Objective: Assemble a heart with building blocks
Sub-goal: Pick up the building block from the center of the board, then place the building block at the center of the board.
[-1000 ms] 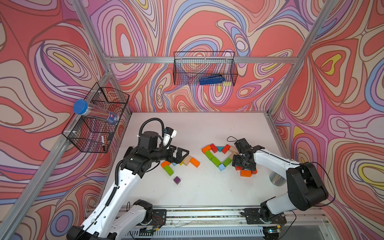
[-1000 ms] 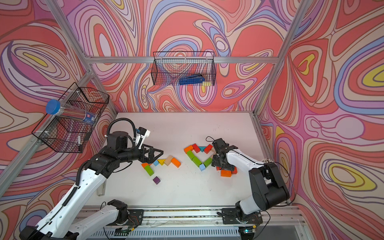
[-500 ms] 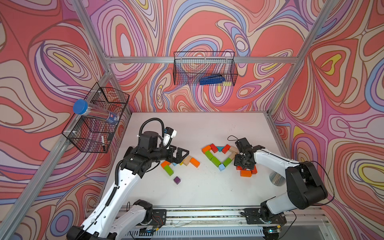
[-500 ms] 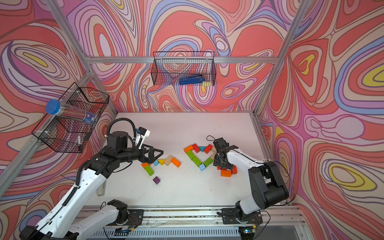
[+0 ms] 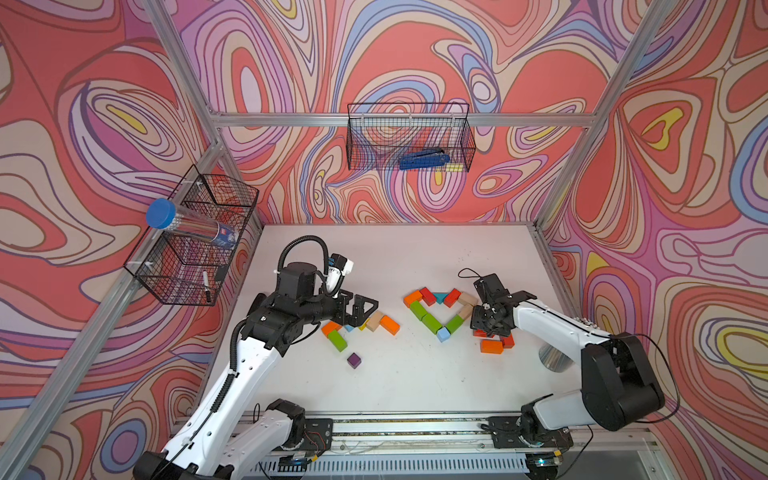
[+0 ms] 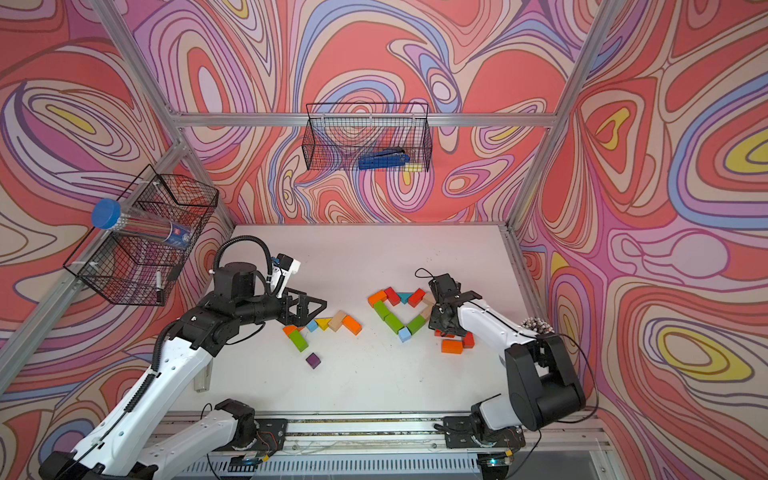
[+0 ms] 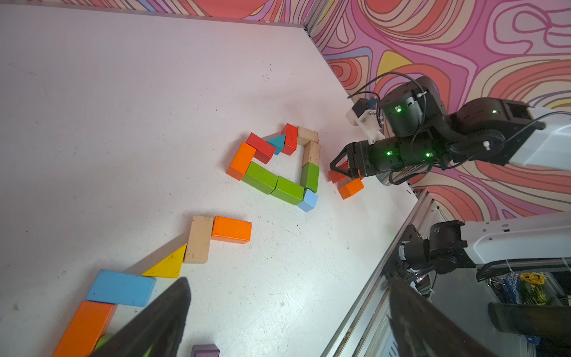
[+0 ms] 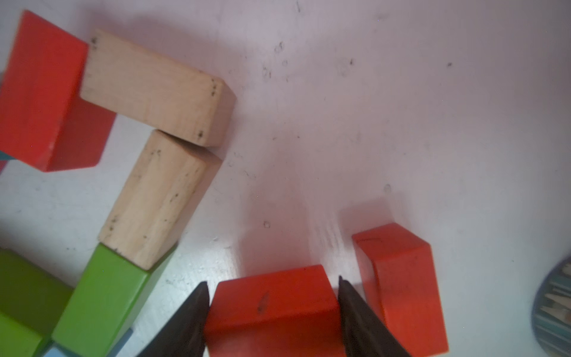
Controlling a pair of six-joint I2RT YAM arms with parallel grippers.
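The building blocks form a partial heart outline [image 5: 434,311] of orange, red, teal, plain wood, green and light blue pieces mid-table. Just right of it my right gripper [image 5: 485,328] reaches down to the table. In the right wrist view its fingers press both sides of a red block [image 8: 272,309], so my right gripper [image 8: 272,279] is shut on it. A second red block [image 8: 401,287] lies beside it. My left gripper [image 5: 365,309] hovers open over loose blocks on the left, with nothing between its fingers in the left wrist view [image 7: 287,279].
Loose on the left lie an orange brick [image 5: 389,324], a wood brick [image 5: 375,321], a green brick [image 5: 337,341] and a purple cube [image 5: 354,360]. An orange brick [image 5: 491,346] lies near the right gripper. A metal cup [image 5: 552,359] stands at the right edge. Wire baskets [image 5: 409,137] hang on the walls.
The right gripper's jaws have closed in from wide open onto the red block. The left arm has not moved.
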